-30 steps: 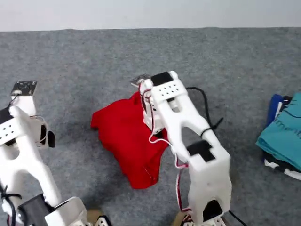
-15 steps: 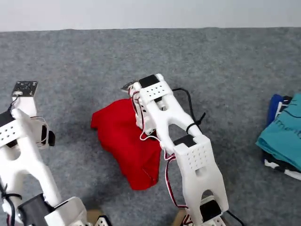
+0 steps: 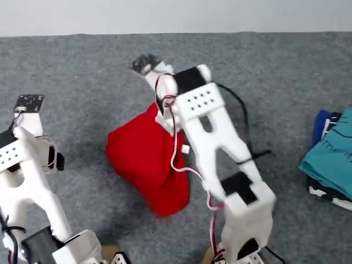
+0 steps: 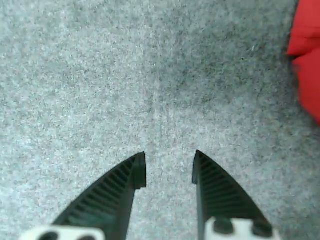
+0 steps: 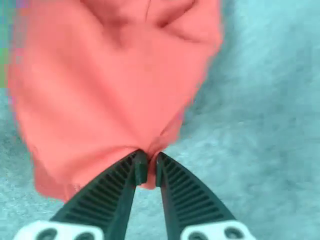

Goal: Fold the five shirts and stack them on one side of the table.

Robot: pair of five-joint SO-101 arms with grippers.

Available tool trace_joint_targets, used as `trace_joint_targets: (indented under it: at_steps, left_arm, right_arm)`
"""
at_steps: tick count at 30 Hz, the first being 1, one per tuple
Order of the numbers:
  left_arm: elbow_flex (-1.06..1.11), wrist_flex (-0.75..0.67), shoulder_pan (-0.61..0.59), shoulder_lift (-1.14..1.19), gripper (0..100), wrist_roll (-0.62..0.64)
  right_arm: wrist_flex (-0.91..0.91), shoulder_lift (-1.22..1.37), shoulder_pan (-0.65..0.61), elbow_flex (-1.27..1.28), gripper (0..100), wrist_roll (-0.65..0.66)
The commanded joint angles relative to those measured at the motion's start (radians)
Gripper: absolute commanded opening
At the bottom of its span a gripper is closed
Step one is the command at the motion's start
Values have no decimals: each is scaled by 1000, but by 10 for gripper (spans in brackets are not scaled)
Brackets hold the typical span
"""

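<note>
A red shirt [image 3: 144, 159] lies bunched on the grey table near the middle, its far edge pulled up off the surface. My right gripper [image 5: 148, 169] is shut on that edge of the red shirt [image 5: 105, 85], and the cloth hangs down from its fingers. In the high view the right arm [image 3: 192, 110] stands over the shirt. My left gripper [image 4: 169, 170] hovers open above bare table, with a corner of the red shirt [image 4: 306, 70] off to one side. The left arm [image 3: 27, 159] stands at the table's left edge.
A stack of folded shirts [image 3: 333, 159], teal on top with darker ones under it, sits at the right edge of the table. The grey table [image 3: 82, 71] has free room at the back and to the left of the red shirt.
The right arm has lifted and swung toward the back, raising the red shirt's edge so the cloth bunches up under it. The left arm has kept still.
</note>
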Motion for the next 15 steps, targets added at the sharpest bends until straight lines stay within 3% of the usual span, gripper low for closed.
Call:
trace_joint_targets:
  at_steps: [1, 9, 15]
  left_arm:
    - [-4, -5, -3, -38, 152, 0]
    - [-4, 11, 0, -38, 151, 0]
    - [-10, 5, -5, -38, 151, 0]
  right_arm:
    - [38, -185, 41, -54, 10, 68]
    - [-27, -289, 309, -54, 10, 175]
    - [41, -282, 226, -46, 13, 167]
